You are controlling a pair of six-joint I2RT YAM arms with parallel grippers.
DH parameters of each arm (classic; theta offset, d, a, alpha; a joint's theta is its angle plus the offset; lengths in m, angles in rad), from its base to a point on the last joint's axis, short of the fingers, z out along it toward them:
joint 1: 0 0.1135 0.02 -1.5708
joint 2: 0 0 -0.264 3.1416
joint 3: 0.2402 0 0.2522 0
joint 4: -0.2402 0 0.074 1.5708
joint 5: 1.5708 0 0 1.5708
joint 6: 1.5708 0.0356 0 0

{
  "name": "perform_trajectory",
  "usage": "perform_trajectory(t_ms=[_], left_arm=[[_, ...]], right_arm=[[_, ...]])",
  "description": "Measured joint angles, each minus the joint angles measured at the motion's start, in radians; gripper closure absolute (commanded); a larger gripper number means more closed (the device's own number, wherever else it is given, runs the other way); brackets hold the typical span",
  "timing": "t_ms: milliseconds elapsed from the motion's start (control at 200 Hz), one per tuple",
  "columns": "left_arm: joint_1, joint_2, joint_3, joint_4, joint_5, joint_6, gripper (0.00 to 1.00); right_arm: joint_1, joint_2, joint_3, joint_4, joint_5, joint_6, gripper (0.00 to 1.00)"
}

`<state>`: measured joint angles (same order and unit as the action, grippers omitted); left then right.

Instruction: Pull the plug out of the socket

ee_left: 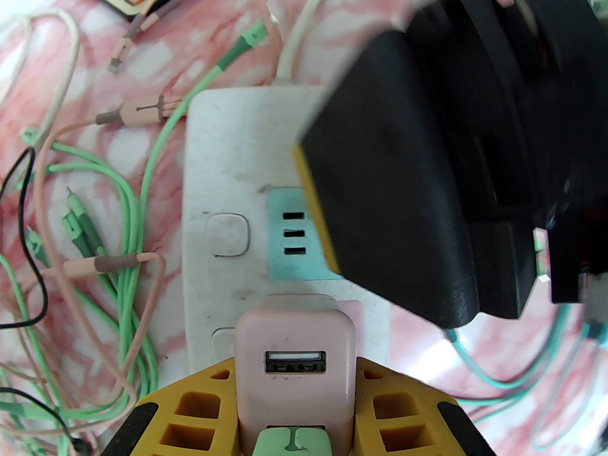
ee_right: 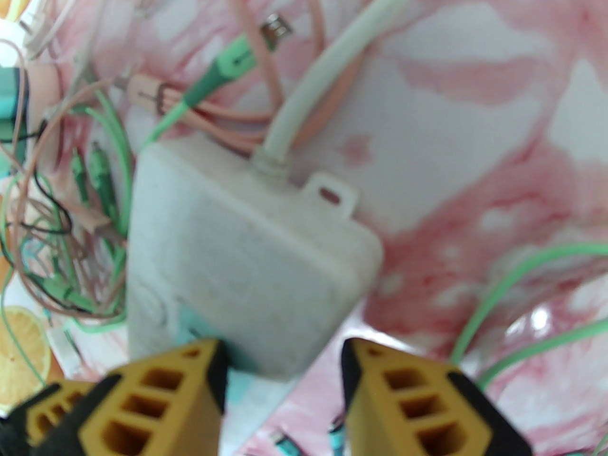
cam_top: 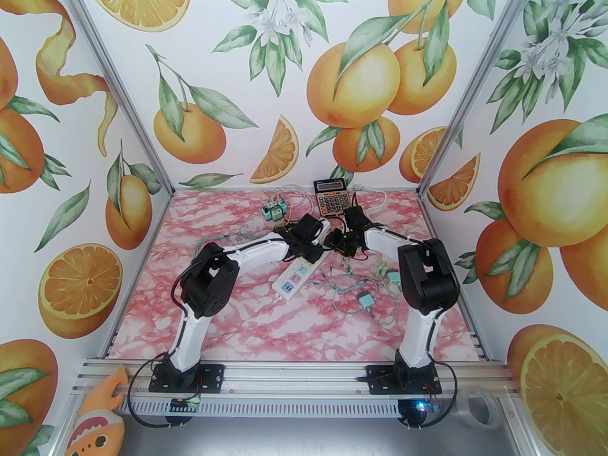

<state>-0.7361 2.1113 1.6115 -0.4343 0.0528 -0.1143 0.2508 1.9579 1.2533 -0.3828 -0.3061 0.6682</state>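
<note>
At the centre of the pink marble-print worktop (cam_top: pixel 266 330), a long white plastic power strip (cam_top: pixel 297 276) lies diagonally, cord end toward the far edge. Only the front edge of the worktop between the arm bases is bare, and the left side has a teal cable by the arm's elbow. The far edge is crowded: a grey desk calculator with orange keys (cam_top: pixel 331 196) sits there among loose cable loops. Right side is cluttered with green and pink charging cables (cam_top: pixel 354 292) and a small teal square adapter (cam_top: pixel 365 299). More of the cables lie just beside the strip's left long edge in the left wrist view. Both arms reach forward with elbows raised and forearms angled inward, meeting over the strip's far end. The small pink square USB charger plug (ee_left: pixel 294 340) is seated in the strip, one socket along from the teal panel at the cord end. The left gripper (ee_left: pixel 294 371) pinches this plug, with yellow fingers (ee_left: pixel 199 397) tight on both its sides. The right gripper (ee_right: pixel 282 349) points down at the cord end with its fingers parted. One finger is over the teal panel, the other off the strip's long edge. Contact with the strip is unclear.
</note>
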Motion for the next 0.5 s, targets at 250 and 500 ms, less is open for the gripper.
perform_trajectory(t_ms=[250, 500], left_arm=[[0.062, -0.069, 0.000, 0.000, 0.043, -0.043, 0.81], [0.053, -0.086, 0.002, -0.034, 0.037, -0.043, 0.81]], right_arm=[[0.004, 0.000, 0.004, -0.007, 0.014, -0.013, 0.54], [0.004, -0.003, 0.004, -0.011, 0.021, -0.023, 0.48]])
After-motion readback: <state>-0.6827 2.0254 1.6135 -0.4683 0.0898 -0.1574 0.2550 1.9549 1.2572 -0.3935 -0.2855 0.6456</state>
